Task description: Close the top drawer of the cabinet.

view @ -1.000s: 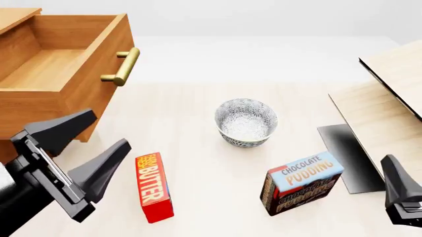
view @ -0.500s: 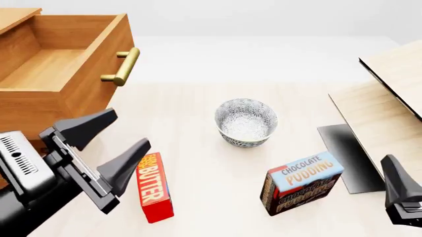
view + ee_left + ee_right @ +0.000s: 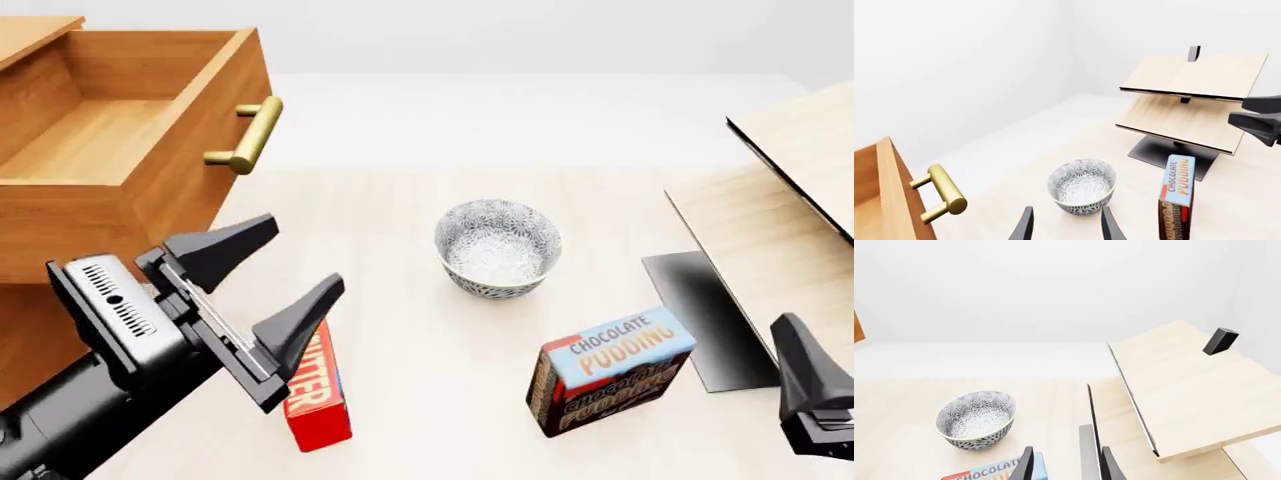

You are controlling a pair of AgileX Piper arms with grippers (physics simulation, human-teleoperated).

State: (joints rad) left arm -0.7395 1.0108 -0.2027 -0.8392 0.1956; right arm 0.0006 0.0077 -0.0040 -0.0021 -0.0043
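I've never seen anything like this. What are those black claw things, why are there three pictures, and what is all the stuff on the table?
These are simulator renders of a two-armed robot. The claws are its grippers: the left gripper stands open and holds nothing; only a tip of the right gripper shows at the corner. One picture looks down from above the arms; the other two come from cameras behind each gripper. On the table stand a wooden cabinet with its top drawer pulled open, a patterned bowl, a red butter box, a chocolate pudding box and a pale board stand.
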